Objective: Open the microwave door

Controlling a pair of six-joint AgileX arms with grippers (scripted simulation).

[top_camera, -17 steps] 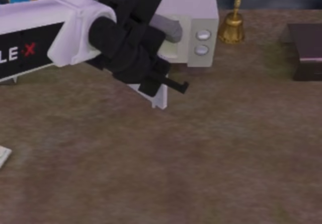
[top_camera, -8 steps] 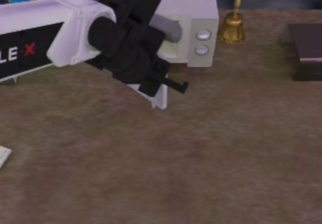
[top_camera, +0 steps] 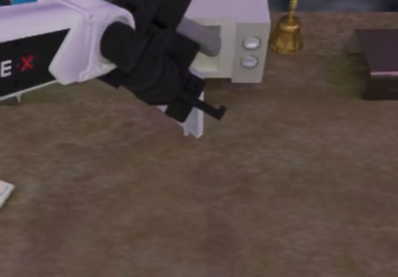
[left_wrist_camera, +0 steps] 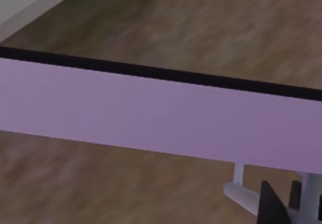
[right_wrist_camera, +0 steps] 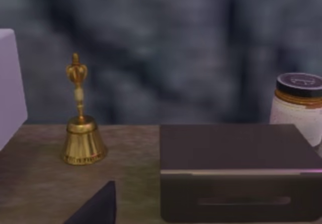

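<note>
1. My left gripper (top_camera: 208,110) reaches in from the top view's left, at the free edge of the microwave door (top_camera: 194,122), in front of the microwave (top_camera: 239,15)
2. The door stands swung out from the front, its edge toward the table's near side; the cream interior shows behind my wrist
3. In the left wrist view my dark fingertips (left_wrist_camera: 271,206) sit at the thin handle bar (left_wrist_camera: 241,196), narrow about it, though I cannot tell for sure that they clamp it
4. The microwave sits at the table's far edge, two knobs (top_camera: 251,43) facing forward
5. A gold bell (top_camera: 287,31) stands just beside it on the right, a dark brown box (top_camera: 379,62) farther right
6. My right gripper (right_wrist_camera: 95,209) is well back from that box; whether it is open I cannot tell
</note>
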